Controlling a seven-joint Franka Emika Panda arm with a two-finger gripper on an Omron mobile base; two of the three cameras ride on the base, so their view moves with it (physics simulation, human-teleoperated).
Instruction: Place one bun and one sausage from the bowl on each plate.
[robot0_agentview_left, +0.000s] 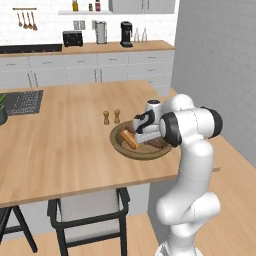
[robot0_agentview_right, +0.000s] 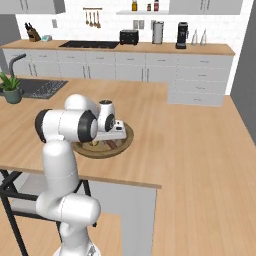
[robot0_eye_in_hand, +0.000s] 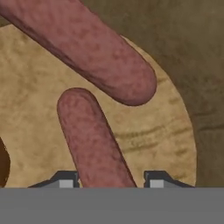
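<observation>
Wooden bowl (robot0_agentview_left: 131, 150) near the island counter's (robot0_agentview_left: 60, 150) front edge holds the sausages and a bun (robot0_agentview_left: 128, 139). The gripper (robot0_eye_in_hand: 108, 181) is down inside it, jaws straddling the nearer sausage (robot0_eye_in_hand: 94, 140), though a firm hold cannot be confirmed. Picking up a sausage appears under way; next comes a straight lift clear of the thick rim and second sausage (robot0_eye_in_hand: 87, 48). Open countertop lies to the left.

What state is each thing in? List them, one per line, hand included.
hand: down in the bowl, straddling the near sausage; grip not clear.
near sausage: lying on the bowl floor, running up from between the hand's tips.
far sausage: lying flat in the bowl, just beyond the near one.
bun: lying in the bowl.
bowl: upright on the table, still holding food.
</observation>
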